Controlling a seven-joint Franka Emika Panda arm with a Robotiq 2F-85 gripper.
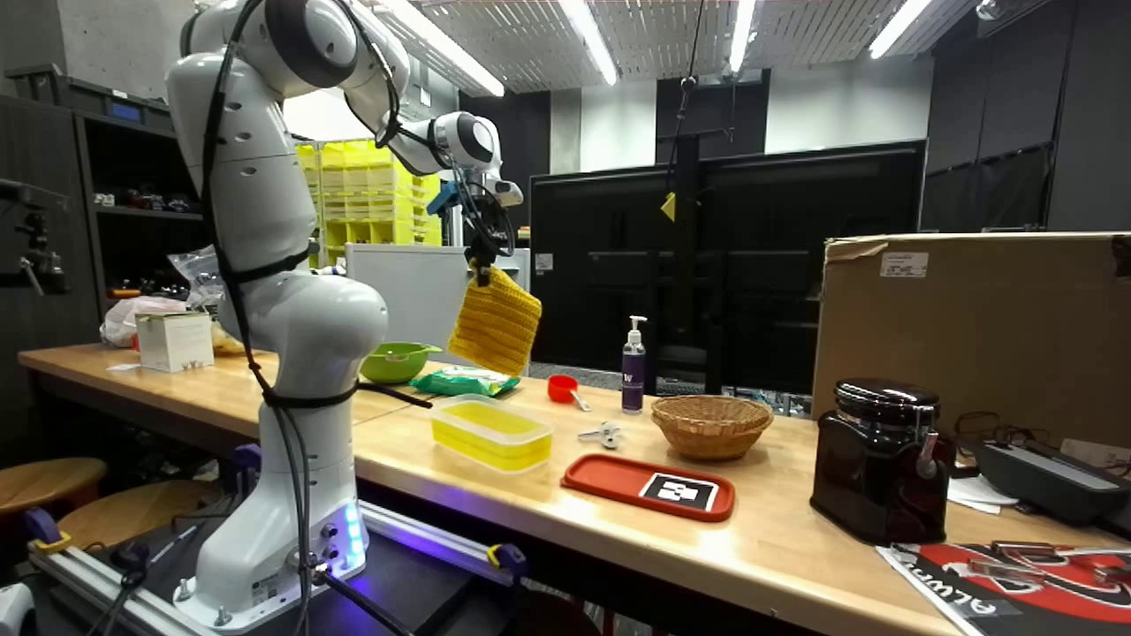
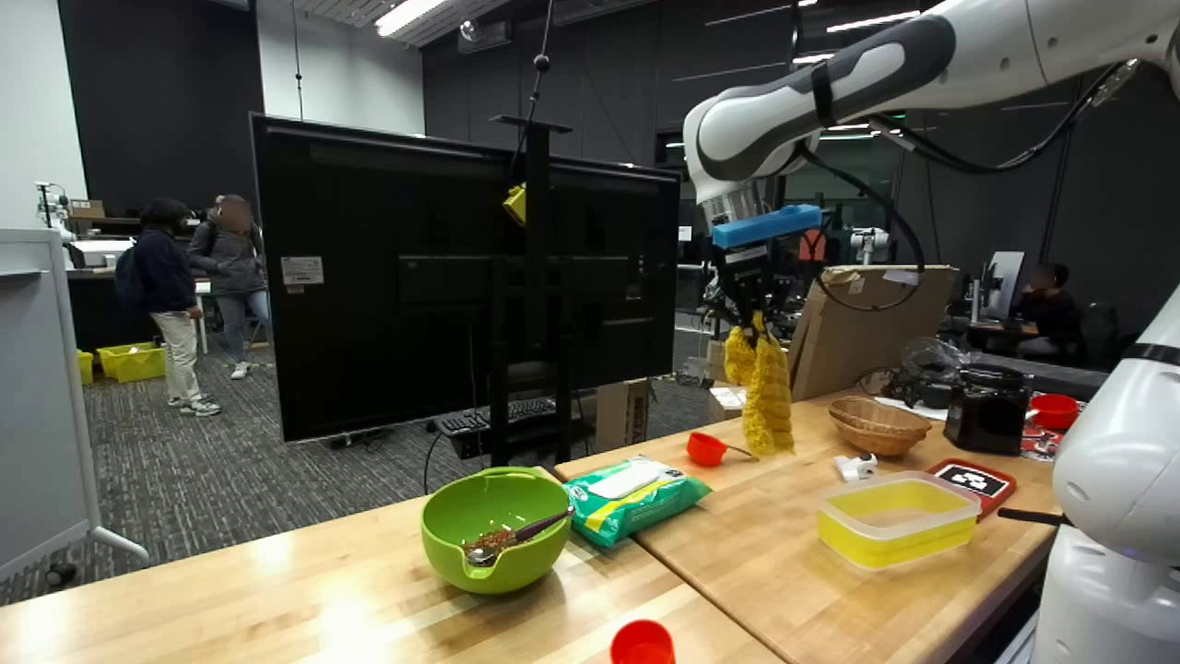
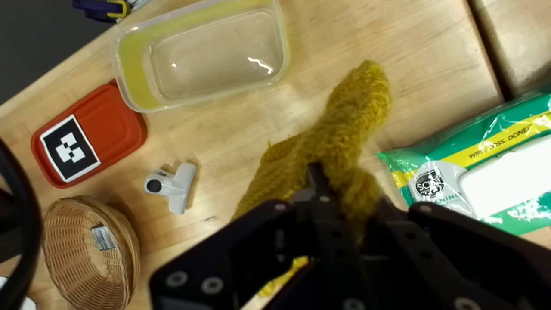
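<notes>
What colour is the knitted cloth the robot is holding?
The knitted cloth is golden yellow; it shows best in an exterior view.

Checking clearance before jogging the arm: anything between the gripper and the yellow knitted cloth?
Nothing visible: the gripper is shut directly on the yellow knitted cloth, which hangs from it above the wooden tabletop.

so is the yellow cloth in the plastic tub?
No: in an exterior view the yellow cloth hangs from the closed hand above the table, apart from the plastic tub.
</notes>
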